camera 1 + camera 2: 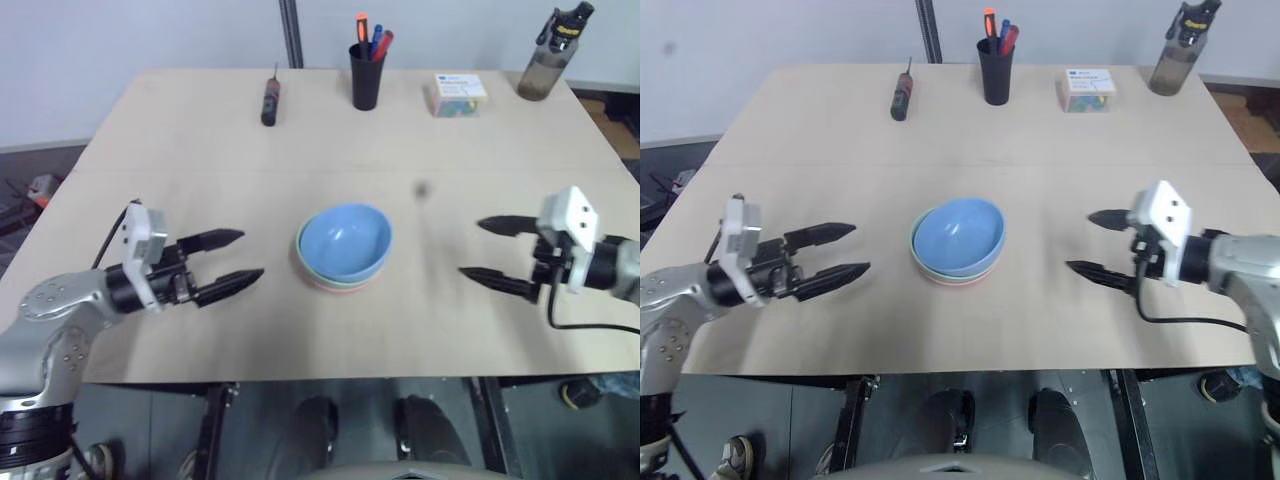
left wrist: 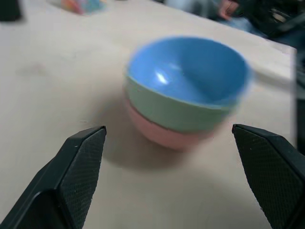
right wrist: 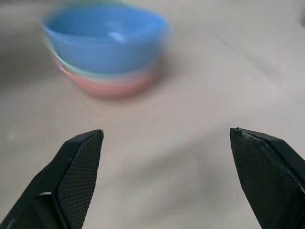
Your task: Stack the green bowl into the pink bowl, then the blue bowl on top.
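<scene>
Pink bowl [image 2: 164, 136] mostly hidden under green bowl [image 2: 176, 110] and blue bowl [image 2: 190, 69].

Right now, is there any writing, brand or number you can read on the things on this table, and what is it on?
No text can be read.
Small box: a white label with a blue mark on top, too small to read.
Dark bottle: no legible label.
Black pen cup: no print seen.
Blue bowl, green bowl, pink bowl: plain, no marks.
</scene>
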`<control>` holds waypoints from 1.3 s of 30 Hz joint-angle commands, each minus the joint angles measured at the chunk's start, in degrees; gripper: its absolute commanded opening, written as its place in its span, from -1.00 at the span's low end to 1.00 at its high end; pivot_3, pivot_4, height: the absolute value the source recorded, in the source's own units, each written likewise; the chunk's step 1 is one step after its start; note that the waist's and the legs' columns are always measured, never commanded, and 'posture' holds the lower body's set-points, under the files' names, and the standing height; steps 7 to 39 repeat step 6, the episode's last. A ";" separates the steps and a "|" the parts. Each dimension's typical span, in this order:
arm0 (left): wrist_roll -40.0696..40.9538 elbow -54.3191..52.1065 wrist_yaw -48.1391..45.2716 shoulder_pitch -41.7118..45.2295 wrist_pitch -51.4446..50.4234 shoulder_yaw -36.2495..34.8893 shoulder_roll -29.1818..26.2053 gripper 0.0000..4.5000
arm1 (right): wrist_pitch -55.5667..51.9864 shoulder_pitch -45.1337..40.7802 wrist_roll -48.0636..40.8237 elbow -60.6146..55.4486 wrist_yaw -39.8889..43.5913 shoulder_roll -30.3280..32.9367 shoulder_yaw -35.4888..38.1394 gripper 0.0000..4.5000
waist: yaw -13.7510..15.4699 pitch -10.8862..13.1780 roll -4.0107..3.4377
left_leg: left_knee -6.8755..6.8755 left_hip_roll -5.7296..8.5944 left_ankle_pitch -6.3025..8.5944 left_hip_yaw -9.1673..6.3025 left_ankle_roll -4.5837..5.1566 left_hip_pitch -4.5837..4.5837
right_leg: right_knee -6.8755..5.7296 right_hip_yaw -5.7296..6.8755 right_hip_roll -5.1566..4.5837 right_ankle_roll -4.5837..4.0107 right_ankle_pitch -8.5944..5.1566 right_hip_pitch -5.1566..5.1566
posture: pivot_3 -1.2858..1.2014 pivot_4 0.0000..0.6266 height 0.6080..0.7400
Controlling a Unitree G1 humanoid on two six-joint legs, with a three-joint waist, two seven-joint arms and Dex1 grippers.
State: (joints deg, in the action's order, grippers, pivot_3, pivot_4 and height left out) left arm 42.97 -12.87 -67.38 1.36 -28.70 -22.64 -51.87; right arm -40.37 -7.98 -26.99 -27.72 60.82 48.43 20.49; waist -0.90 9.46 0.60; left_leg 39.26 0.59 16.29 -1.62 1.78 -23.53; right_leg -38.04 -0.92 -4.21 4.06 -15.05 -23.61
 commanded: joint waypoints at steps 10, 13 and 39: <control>-5.21 1.51 -4.96 -2.39 6.87 -3.45 -3.92 1.00 | -1.50 9.75 -10.06 -7.48 2.30 3.43 13.01 0.97 | 0.12 0.03 -0.06 | -0.15 -0.09 0.08 0.09 0.12 0.83 | 0.12 -0.05 0.06 -0.01 -0.02 0.79 | 0.03 -0.52 1.00; -5.21 1.51 -4.96 -2.39 6.87 -3.45 -3.92 1.00 | -1.50 9.75 -10.06 -7.48 2.30 3.43 13.01 0.97 | 0.12 0.03 -0.06 | -0.15 -0.09 0.08 0.09 0.12 0.83 | 0.12 -0.05 0.06 -0.01 -0.02 0.79 | 0.03 -0.52 1.00; -5.21 1.51 -4.96 -2.39 6.87 -3.45 -3.92 1.00 | -1.50 9.75 -10.06 -7.48 2.30 3.43 13.01 0.97 | 0.12 0.03 -0.06 | -0.15 -0.09 0.08 0.09 0.12 0.83 | 0.12 -0.05 0.06 -0.01 -0.02 0.79 | 0.03 -0.52 1.00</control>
